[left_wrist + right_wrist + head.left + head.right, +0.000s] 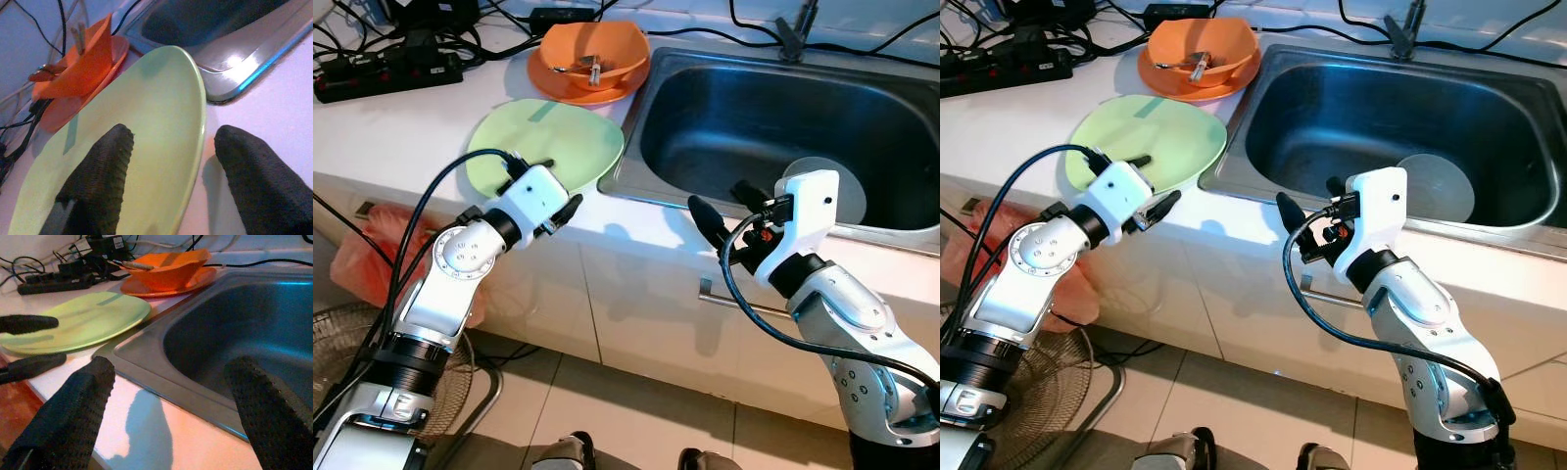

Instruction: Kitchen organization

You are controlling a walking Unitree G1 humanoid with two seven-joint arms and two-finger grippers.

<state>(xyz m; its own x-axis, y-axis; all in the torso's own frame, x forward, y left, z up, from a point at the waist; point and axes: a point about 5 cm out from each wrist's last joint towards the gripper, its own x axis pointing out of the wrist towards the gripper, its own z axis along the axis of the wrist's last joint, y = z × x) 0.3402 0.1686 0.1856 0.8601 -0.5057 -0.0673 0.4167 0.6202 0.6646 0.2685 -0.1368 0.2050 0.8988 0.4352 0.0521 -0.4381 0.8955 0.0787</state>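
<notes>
A pale green plate lies flat on the white counter, just left of the steel sink. My left gripper is open at the plate's near rim. One finger reaches over the plate and the other finger hangs off the rim over the counter. Behind the plate, an orange bowl holding utensils sits on an orange plate. My right gripper is open and holds nothing, hovering over the sink's front rim.
A round grey disc lies in the sink basin and the tap base stands behind it. A power strip and cables crowd the counter's back left. A red bag and a floor fan are below the counter on the left.
</notes>
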